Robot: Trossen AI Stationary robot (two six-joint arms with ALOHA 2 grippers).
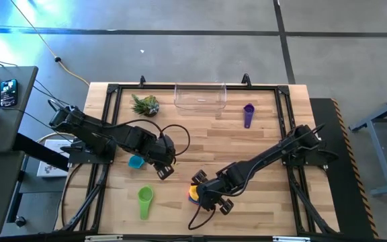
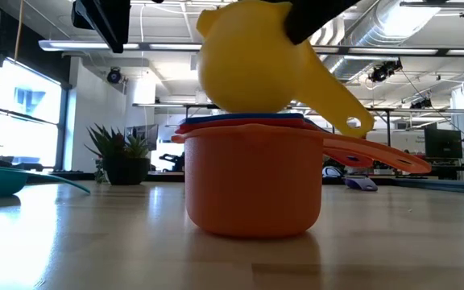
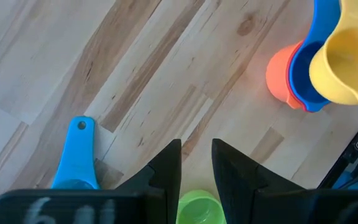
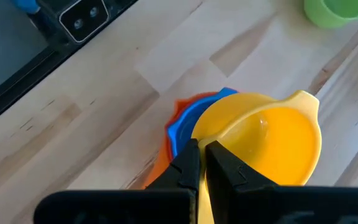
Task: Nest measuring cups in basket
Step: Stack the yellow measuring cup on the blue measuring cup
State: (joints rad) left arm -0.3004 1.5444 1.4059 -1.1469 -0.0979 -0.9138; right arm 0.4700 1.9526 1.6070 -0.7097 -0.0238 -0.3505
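Note:
My right gripper [image 4: 201, 155] is shut on the yellow cup [image 4: 266, 140], holding it tilted over a stack near the table's near edge. In that stack, the orange cup [image 2: 252, 181] holds the red and blue cups [image 4: 182, 127]. My left gripper [image 3: 196, 155] hovers open by a narrow gap, touching nothing, to the right of the light blue cup [image 1: 136, 161] and the green cup [image 1: 144, 200]; both rest on the table. The purple cup [image 1: 248, 115] lies to the right of the clear basket [image 1: 200, 96] at the far edge. My right gripper pinches the yellow cup's handle [image 4: 202, 186] between its two fingers, close to the bowl, coming slanting from above on the table's right. The cup is tilted, and its handle [image 2: 341, 105] slopes down. The bowl's underside [image 2: 244, 101] sits at the stack's top rim.
A small spiky green plant [image 1: 145, 105] stands left of the basket. My left gripper [image 1: 164, 172] is close to the stack, on its left. Bare wood lies between the stack and the basket. A black frame runs round the table's edges.

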